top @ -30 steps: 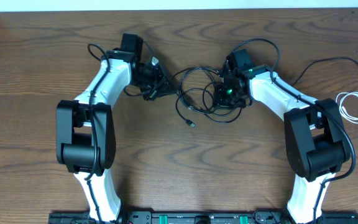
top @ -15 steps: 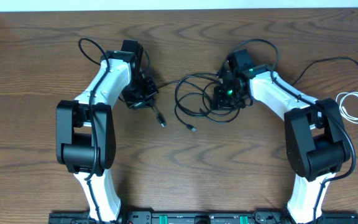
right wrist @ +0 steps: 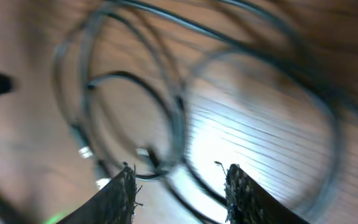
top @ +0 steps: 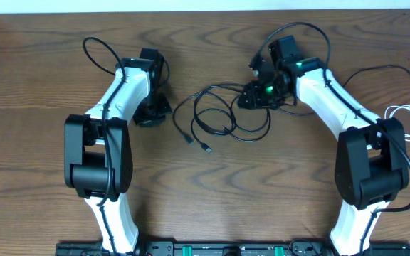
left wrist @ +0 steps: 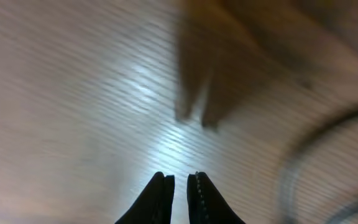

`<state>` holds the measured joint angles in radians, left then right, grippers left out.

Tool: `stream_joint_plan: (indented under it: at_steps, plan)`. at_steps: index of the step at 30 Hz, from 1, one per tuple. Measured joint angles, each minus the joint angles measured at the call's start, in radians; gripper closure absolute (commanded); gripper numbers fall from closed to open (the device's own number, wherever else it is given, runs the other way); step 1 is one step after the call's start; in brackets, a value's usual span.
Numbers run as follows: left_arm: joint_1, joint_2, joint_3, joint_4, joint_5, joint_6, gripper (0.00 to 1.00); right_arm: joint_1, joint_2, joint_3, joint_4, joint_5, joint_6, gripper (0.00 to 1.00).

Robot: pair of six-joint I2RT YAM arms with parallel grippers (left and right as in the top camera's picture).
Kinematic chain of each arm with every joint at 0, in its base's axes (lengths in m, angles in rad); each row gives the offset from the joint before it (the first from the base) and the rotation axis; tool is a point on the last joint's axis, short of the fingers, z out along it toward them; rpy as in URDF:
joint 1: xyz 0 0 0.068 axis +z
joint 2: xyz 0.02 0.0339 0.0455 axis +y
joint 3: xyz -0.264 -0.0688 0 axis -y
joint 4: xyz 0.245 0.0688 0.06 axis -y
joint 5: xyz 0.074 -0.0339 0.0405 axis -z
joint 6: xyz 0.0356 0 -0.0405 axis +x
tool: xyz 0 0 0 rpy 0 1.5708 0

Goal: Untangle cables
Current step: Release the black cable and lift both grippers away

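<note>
1. The left arm [top: 123, 96] reaches up the left half of the wooden table [top: 41, 64] with its white forearm slanting away from its base. Its wrist is bent down, so the left gripper [top: 151, 114] points at the tabletop.
2. In the left wrist view, the two dark, tapered fingers [left wrist: 160, 199] are parted by only a thin slit. Nothing is between them, and bare, glossy wood grain lies below.
3. The right arm [top: 333, 92] stretches diagonally toward the table's upper middle. The right gripper [top: 246, 98] is over the right edge of the tangle.
4. Its ridged black fingers [right wrist: 120, 193] are spread wide and clamp nothing. Thin loops of cord cross the wood beneath the gap.
5. The black cables [top: 219, 117] lie in loose, overlapping round loops between the two grippers. They are thin and smooth, and two small plug ends [top: 206, 148] trail toward the front.
6. The white cord [top: 404, 122] lies coiled at the far right edge, well apart from the black loops.
</note>
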<state>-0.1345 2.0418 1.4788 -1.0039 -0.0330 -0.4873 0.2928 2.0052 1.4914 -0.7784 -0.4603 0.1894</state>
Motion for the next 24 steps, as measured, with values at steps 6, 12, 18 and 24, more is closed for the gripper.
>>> stream_joint_plan:
  at_steps: [6, 12, 18, 24]
  plan:
    - [0.001, 0.000, 0.000, -0.001, -0.069, -0.037, 0.61, -0.002, 0.000, 0.000, -0.069, 0.194, 0.011, 0.56]
    - [0.001, 0.000, 0.000, 0.026, -0.032, -0.054, 0.60, -0.003, 0.000, 0.000, -0.084, 0.378, 0.081, 0.54]
    - [0.001, 0.000, 0.000, 0.043, 0.050, -0.061, 0.60, -0.010, 0.000, 0.000, -0.082, 0.477, 0.142, 0.49]
    - [0.001, 0.000, 0.000, 0.048, 0.108, -0.066, 0.59, -0.045, 0.000, 0.000, -0.082, 0.425, 0.168, 0.42]
